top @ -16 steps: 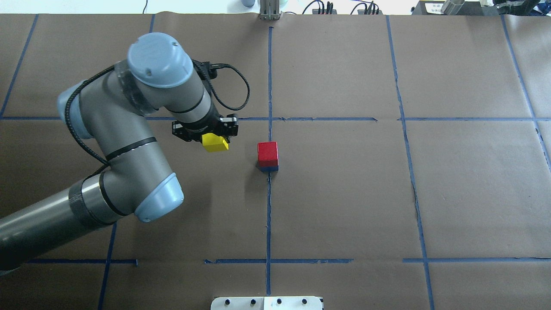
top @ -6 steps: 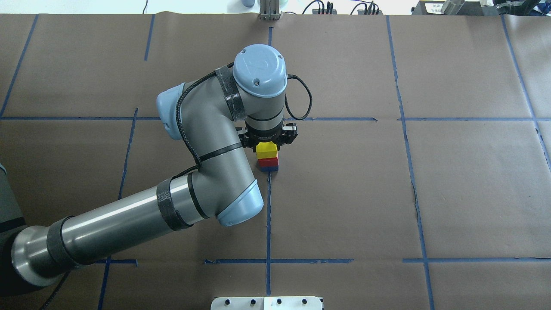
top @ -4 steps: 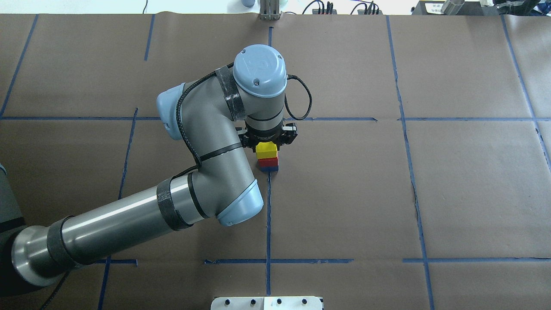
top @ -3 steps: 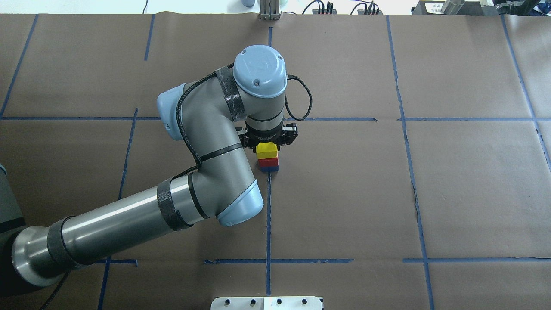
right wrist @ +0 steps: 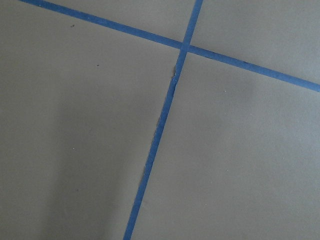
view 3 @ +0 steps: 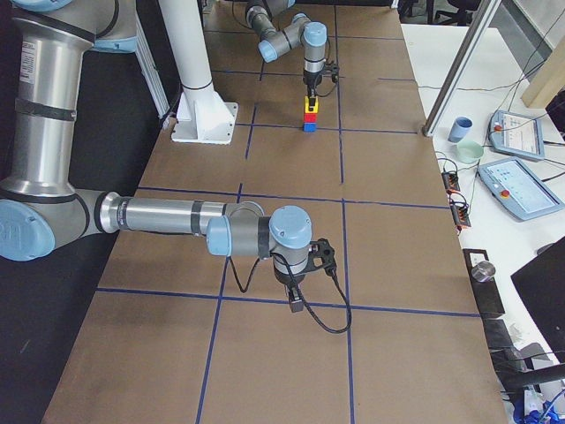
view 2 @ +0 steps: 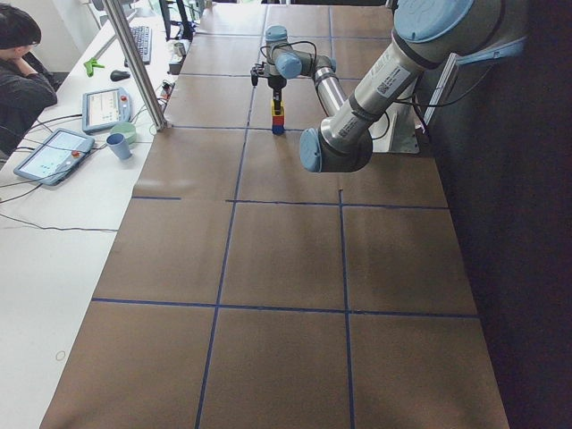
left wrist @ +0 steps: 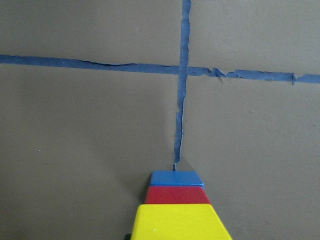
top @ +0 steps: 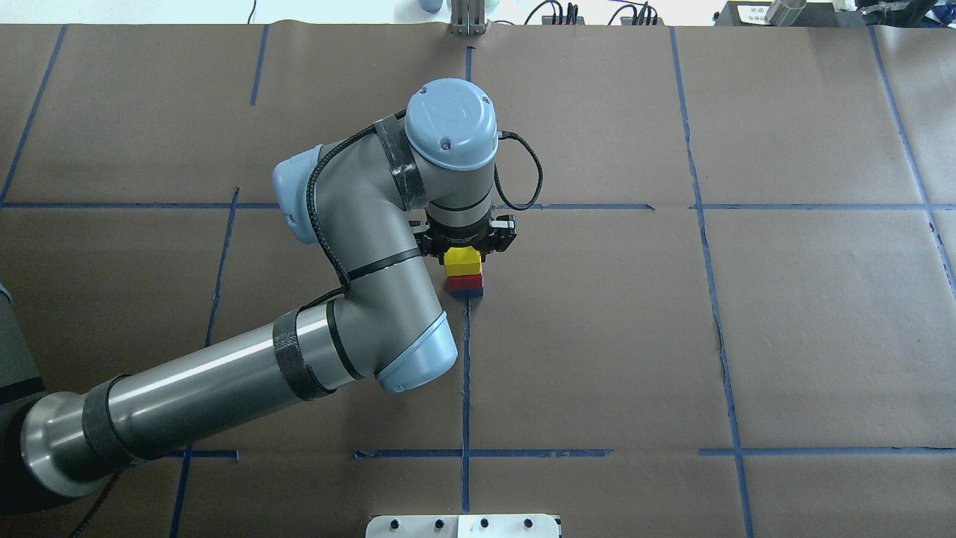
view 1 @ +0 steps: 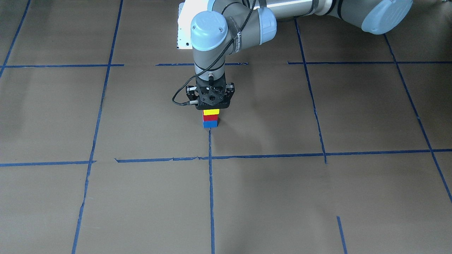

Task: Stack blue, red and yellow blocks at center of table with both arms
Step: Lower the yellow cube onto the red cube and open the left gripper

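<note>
Left arm (top: 224,388) reaches in from left to middle of tabletop (top: 523,299). Left gripper (top: 467,245) sits down over yellow block (top: 461,260). Cannot tell if squeezing or let go. Yellow block rests on red block (top: 466,282), red on blue block (top: 467,293), and blue on blue tape line (top: 466,373). Right gripper (view 3: 297,305) hangs low over tabletop, well apart from stack. Cannot tell if spread or clenched.

Left arm (top: 224,388) extends forward, left hand (view 1: 211,107) pointing straight down; right arm (view 3: 168,215) low.

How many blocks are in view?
3, stacked centrally: blue block at the bottom, red block in the middle, yellow block on top. None seems hidden.
</note>
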You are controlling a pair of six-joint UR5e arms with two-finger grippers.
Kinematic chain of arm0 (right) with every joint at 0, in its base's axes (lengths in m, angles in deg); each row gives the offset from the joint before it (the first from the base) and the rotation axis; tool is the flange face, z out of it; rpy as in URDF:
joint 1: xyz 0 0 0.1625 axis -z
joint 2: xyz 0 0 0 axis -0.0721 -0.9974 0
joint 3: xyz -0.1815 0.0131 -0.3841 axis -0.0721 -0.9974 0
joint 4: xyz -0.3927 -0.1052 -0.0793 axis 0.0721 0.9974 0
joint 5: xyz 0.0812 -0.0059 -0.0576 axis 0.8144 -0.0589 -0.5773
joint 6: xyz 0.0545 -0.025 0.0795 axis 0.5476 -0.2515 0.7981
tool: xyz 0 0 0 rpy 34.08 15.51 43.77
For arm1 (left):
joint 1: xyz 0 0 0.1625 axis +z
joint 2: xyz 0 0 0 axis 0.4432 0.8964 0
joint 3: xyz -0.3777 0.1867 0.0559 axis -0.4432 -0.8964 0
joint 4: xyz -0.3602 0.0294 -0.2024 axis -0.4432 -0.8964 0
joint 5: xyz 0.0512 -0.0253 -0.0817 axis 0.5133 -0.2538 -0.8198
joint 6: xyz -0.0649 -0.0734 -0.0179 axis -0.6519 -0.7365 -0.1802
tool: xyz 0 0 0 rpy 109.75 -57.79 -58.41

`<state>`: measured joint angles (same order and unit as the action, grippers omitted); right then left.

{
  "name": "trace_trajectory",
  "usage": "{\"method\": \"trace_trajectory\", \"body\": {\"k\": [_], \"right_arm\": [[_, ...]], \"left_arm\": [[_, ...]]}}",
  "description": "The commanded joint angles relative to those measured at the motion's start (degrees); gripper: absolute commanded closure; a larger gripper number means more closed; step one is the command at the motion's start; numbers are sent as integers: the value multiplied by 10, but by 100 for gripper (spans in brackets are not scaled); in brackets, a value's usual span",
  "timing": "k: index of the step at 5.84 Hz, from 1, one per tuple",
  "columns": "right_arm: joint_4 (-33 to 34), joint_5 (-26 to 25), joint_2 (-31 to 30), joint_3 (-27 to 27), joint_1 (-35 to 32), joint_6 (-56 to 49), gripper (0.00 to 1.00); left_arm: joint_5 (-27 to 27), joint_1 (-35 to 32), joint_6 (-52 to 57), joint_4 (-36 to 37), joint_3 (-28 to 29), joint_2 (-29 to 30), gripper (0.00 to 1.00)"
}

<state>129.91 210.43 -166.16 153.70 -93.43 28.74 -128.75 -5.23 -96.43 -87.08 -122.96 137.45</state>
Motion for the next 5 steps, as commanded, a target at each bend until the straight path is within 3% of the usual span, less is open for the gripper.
{"method": "trace_trajectory", "body": {"k": [1, 2, 4, 5], "right_arm": [[0, 0, 0, 0, 0, 0, 1], [0, 0, 0, -1, 0, 0, 1], [1, 0, 0, -1, 0, 0, 1], [0, 0, 0, 0, 0, 0, 1]], "left_arm": [[0, 1, 2, -5, 1, 0, 19], [1, 1, 2, -5, -9, 0, 1], [1, -22, 22, 12, -82, -23, 0], [-1, -42, 81, 43, -155, -78, 0]]}}
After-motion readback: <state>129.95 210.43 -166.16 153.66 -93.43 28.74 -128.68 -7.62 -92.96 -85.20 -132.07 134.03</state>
